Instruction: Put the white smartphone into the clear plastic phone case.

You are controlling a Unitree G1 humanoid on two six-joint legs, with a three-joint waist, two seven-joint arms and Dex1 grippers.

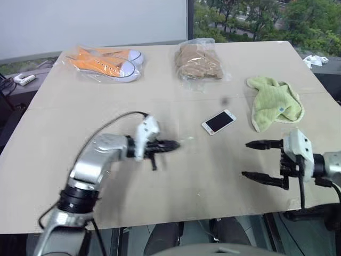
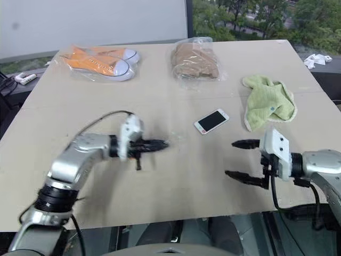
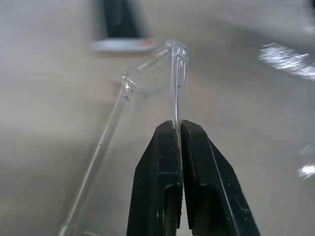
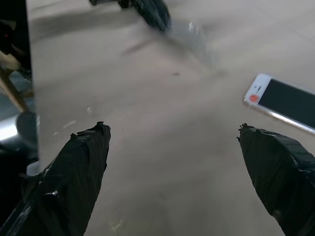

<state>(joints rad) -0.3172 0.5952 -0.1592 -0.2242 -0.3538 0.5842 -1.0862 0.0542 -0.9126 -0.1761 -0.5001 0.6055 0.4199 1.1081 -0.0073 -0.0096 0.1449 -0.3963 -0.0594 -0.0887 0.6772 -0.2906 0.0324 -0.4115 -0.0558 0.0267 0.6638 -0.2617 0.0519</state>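
Head cam: left gripper sits over the middle of the bench, pointing toward the robot's right, fingers pinched together. The clear plastic phone case is barely visible as a faint glint just past the fingertips. White smartphone lies flat, screen up, on the bench, further from the robot and to the right of that gripper, apart from it. Right gripper is near the bench's front right edge, pointing toward the robot's left, fingers spread wide, nothing between them. At the far side: orange sneakers in a clear bag, a bagged brown item, and a green cloth to the right of the phone.

Left wrist cam: both black fingers are clamped tight on a thin edge of the case, which stands out ahead of the tips; the phone's white end is blurred beyond it.

Right wrist cam: fingers wide apart, empty, bare bench between them. Phone lies just ahead of one fingertip, not touching. Left gripper tip with the case shows beyond it.
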